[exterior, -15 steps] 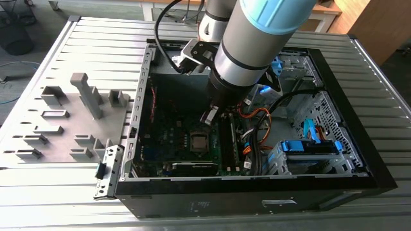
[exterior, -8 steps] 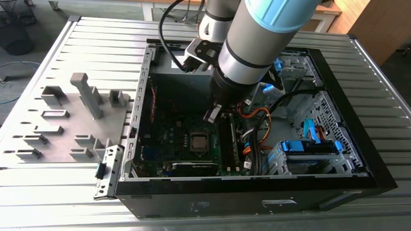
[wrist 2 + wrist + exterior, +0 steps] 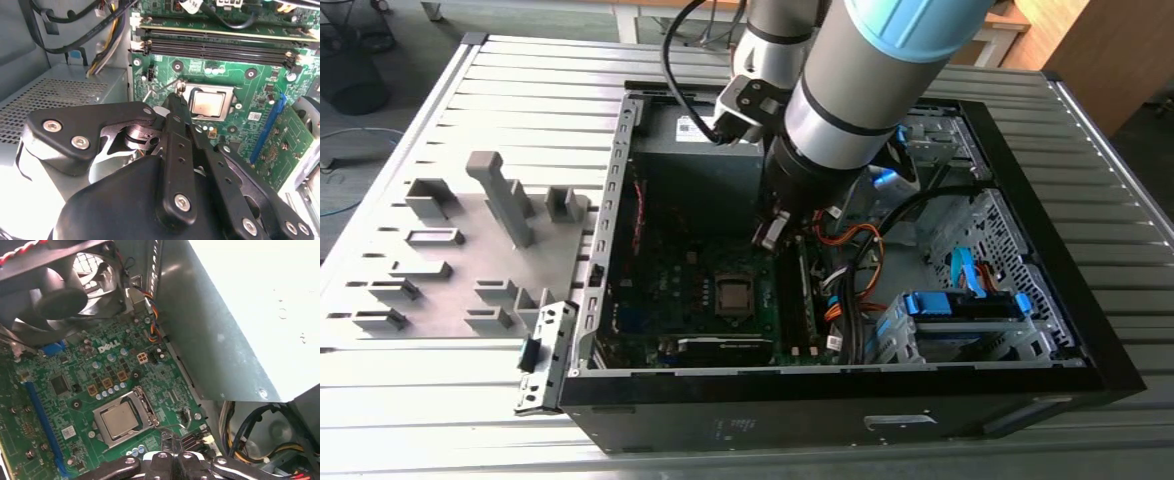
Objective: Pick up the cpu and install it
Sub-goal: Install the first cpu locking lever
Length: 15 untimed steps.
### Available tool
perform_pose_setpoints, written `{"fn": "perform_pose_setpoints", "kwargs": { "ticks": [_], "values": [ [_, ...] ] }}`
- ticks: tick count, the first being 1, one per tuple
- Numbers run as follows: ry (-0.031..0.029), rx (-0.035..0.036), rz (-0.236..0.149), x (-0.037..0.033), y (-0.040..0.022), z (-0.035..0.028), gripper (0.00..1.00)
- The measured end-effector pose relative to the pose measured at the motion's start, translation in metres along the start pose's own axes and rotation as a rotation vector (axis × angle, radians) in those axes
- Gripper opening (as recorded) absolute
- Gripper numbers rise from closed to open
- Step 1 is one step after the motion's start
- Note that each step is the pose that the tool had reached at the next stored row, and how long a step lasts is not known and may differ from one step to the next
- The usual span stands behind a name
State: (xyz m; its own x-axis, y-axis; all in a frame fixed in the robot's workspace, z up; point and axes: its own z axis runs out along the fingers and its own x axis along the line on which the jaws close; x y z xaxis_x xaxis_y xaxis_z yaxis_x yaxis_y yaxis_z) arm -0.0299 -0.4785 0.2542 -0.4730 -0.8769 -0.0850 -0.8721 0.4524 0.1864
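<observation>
- I see the cpu (image 3: 120, 420) already seated in its socket on the green motherboard (image 3: 115, 365), its pale metal top framed by the socket's metal bracket; the second wrist view shows it (image 3: 207, 104) the same way.
- In the exterior view the socket (image 3: 735, 292) sits low in the middle of the open computer case (image 3: 854, 400), which lies on a ribbed metal table (image 3: 520, 80).
- My arm (image 3: 881, 90) reaches down into the case, and the gripper (image 3: 771, 232) hangs just above the board, up and toward the exterior view's right of the socket.
- In the second wrist view the gripper (image 3: 175, 100) has its black fingers (image 3: 172, 130) drawn together to a single tip, clenched with nothing between them, right beside the socket's edge and a thin wire lever (image 3: 165, 86).
- In the first wrist view the gripper's tip (image 3: 175, 440) sits just off the socket corner, apart from the cpu.
- Two empty black memory slots (image 3: 220, 42) run beyond the socket; a case fan (image 3: 60, 290) sits at the board's far side.
- Grey holder blocks (image 3: 467, 250) stand on the table at the exterior view's left of the case.
</observation>
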Motion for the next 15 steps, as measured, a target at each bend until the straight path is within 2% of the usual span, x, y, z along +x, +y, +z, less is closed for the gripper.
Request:
{"fn": "perform_pose_setpoints", "kwargs": {
  "ticks": [6,15],
  "values": [
    [-0.0001,0.0000,0.000,-0.0071,-0.0013,0.0006,0.11],
    [0.0001,0.0001,0.000,-0.0178,0.0012,0.0023,0.11]
  ]
}}
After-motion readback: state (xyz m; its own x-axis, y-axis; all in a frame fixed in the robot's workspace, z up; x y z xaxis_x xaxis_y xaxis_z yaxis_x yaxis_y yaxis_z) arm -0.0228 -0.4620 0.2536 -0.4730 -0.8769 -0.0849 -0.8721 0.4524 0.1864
